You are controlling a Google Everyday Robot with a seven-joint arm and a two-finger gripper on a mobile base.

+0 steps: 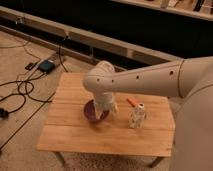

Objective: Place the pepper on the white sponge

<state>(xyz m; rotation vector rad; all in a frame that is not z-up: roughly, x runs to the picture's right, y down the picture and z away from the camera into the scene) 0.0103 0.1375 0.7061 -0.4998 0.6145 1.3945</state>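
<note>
Gripper (pixel 103 110) hangs over purple bowl (pixel 89 113). Pepper (pixel 132 101) lies near the gripper on the table (pixel 75 135). Spotted figure (pixel 137 116) stands just beside the pepper.

I have a single view, set high and looking steeply down on the tabletop (pixel 75 135) from the middle of its near side. My arm (pixel 145 80) sweeps in from the right edge, large and close to the lens, and my body fills the lower right. The view stands back enough to take in the whole tabletop, with floor past its left and far sides. My jaws hang over the tabletop's middle, at the purple bowl (pixel 90 114).
</note>
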